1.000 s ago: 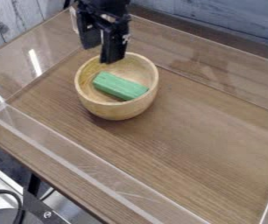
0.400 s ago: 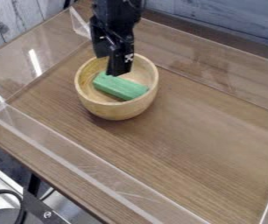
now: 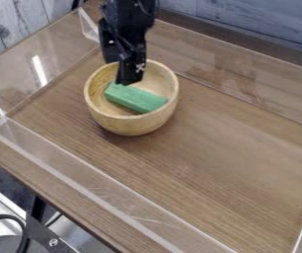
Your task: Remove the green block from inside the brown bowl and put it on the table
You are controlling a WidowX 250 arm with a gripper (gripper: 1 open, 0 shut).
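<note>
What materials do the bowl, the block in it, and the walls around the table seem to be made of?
The brown bowl looks like light wood with a smooth matte finish. The green block has a uniform bright colour, so perhaps painted wood, foam or plastic; I cannot tell which. The walls look like clear acrylic, transparent with glare.

In the upper left of the frame, the black gripper (image 3: 127, 69) points down with jaws apart into the brown bowl (image 3: 112, 117). The green block (image 3: 136, 98) lies inside, on the bowl's bottom.
</note>
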